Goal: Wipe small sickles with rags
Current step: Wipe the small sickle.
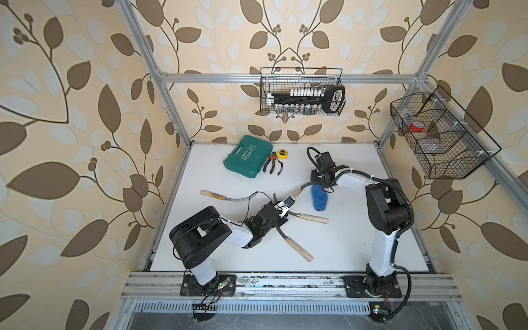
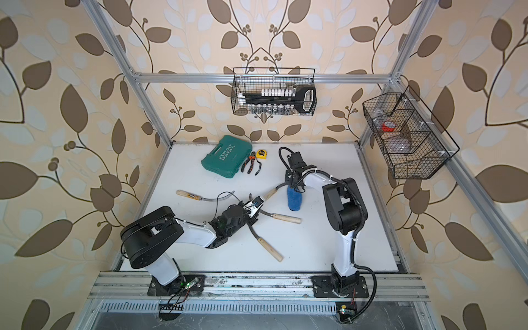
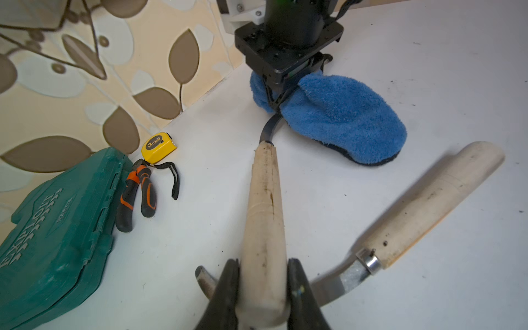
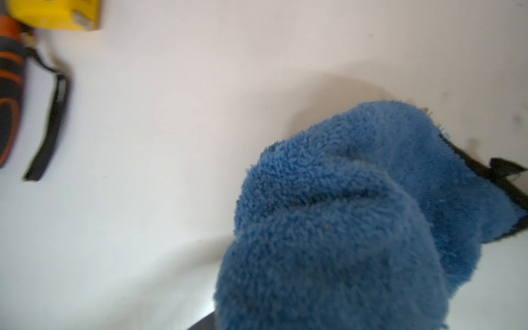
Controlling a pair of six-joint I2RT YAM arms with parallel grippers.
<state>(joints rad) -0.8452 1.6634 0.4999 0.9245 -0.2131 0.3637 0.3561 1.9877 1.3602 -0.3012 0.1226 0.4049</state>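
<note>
L tool clamped on sickle by its pale round wood handle; thin curved grey blade runs into fluffy blue rag, pinched in R tool, mid desk.

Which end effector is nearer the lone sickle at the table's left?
Left. The left end effector, gripping another sickle, sits near the lone sickle's blade tip; the right end effector, holding the blue rag, lies farther.

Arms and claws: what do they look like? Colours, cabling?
The left arm and right arm have white link shells and black joint housings on black base plates. A black corrugated conduit runs along the right arm. The left claw and right claw are black.
</note>
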